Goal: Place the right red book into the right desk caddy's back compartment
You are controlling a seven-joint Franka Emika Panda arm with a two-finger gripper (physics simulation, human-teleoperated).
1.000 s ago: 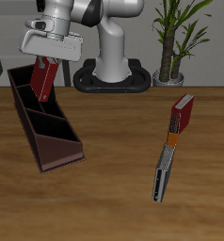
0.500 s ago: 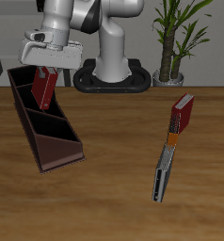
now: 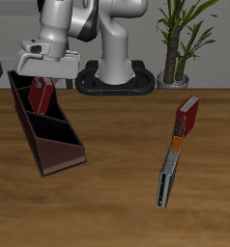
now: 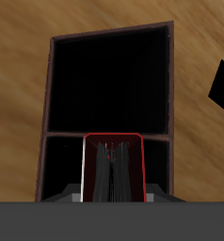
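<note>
My gripper (image 3: 43,83) is shut on the right red book (image 3: 40,97), a slim dark red hardback held upright and slightly tilted. Its lower end dips into the middle part of the right desk caddy (image 3: 61,154), a long maroon-brown organiser with a black inside. In the wrist view the book's end (image 4: 112,162) shows between my fingers, with the squarish black front compartment (image 4: 109,80) just beyond it and a divider (image 4: 106,135) between them. I cannot tell whether the book touches the caddy floor.
A shorter, brighter red book with an orange end (image 3: 187,118) and a grey-black book (image 3: 166,176) lie on the other side of the table. A potted plant (image 3: 178,43) and the robot's base (image 3: 114,77) stand at the back.
My gripper has moved sideways and lower with the red book. The book has sunk from above the caddy into its middle part.
</note>
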